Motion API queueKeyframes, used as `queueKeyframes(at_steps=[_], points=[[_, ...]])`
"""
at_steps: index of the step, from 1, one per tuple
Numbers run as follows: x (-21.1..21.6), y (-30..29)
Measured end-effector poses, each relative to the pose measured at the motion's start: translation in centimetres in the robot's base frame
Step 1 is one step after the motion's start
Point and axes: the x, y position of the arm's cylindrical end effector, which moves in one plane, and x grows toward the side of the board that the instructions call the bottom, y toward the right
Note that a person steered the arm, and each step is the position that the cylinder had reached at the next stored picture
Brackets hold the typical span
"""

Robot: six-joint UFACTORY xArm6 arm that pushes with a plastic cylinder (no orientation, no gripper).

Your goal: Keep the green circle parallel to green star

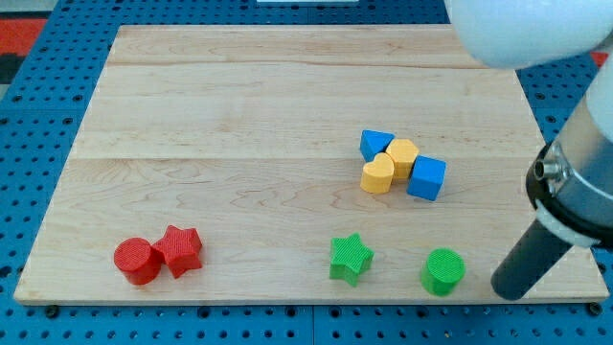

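The green circle [442, 271] lies near the view's bottom edge of the wooden board [239, 125], right of centre. The green star [350, 259] lies to its left, about level with it, with a gap between them. My rod comes down from the view's right, and my tip [509, 290] rests on the board just to the right of the green circle, a little apart from it.
A blue triangle [375, 145], a yellow hexagon [402, 155], a yellow heart [377, 176] and a blue cube [426, 178] cluster above the green blocks. A red circle [137, 261] and a red star [179, 251] touch at the bottom left. The arm's white body [522, 29] fills the top right.
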Motion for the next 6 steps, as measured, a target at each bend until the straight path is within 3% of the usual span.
queueKeyframes(at_steps=[5,6], points=[[-1.9,-19.8],[-2.1,-21.3]])
